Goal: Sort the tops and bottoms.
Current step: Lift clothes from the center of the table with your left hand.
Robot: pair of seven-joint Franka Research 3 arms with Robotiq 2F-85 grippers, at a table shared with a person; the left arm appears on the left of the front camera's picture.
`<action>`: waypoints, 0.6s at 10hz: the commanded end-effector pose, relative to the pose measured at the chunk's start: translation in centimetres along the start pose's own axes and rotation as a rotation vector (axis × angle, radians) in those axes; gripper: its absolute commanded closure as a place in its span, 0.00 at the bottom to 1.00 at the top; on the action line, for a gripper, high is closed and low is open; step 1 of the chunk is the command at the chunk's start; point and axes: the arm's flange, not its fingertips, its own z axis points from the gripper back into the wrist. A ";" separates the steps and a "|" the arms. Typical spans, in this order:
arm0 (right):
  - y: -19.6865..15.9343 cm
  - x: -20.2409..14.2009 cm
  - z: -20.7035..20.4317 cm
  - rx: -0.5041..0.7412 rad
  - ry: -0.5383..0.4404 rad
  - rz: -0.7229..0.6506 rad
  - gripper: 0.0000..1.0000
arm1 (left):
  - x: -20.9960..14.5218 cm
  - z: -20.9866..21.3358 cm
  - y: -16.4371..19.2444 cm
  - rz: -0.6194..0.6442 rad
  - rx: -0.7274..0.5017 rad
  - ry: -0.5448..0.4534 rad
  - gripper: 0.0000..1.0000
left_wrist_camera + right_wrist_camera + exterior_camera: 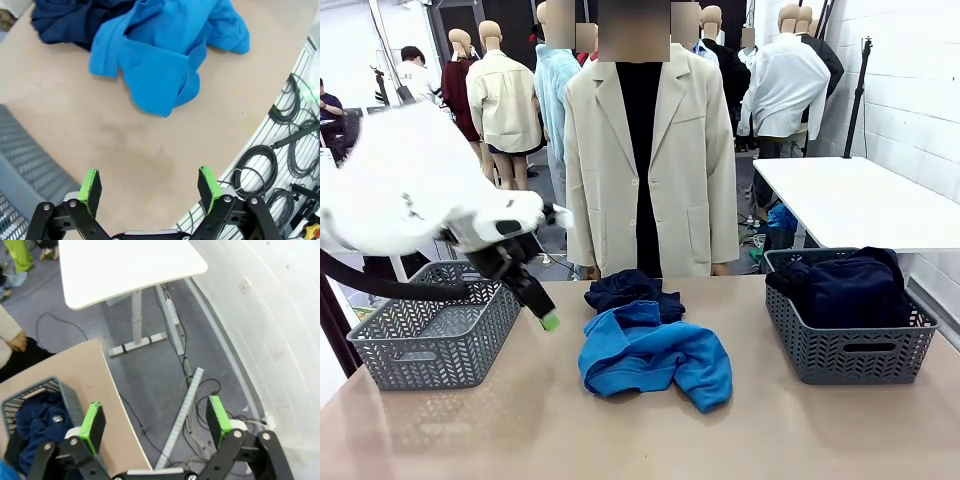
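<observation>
1 basket (pixel 820 345) w/ navy bottoms (pixel 855 285).

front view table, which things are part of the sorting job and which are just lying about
Part of the job:
- bright blue top
- dark navy garment, touching the top's far side
- dark garments in the right basket
- left basket

Just lying about:
- white side table
- floor cables
</observation>
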 end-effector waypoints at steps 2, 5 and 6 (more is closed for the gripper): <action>0.1 -0.2 -0.1 -0.003 0.003 0.013 0.00 | 1.7 -6.4 -0.2 -0.137 0.018 0.001 0.00; 0.1 -0.2 -0.1 -0.003 0.003 0.013 0.00 | 2.4 -10.0 -0.3 -0.181 0.025 -0.054 0.00; 0.1 -0.2 -0.1 -0.003 0.003 0.013 0.00 | 2.6 -11.0 0.2 -0.173 0.007 -0.035 0.00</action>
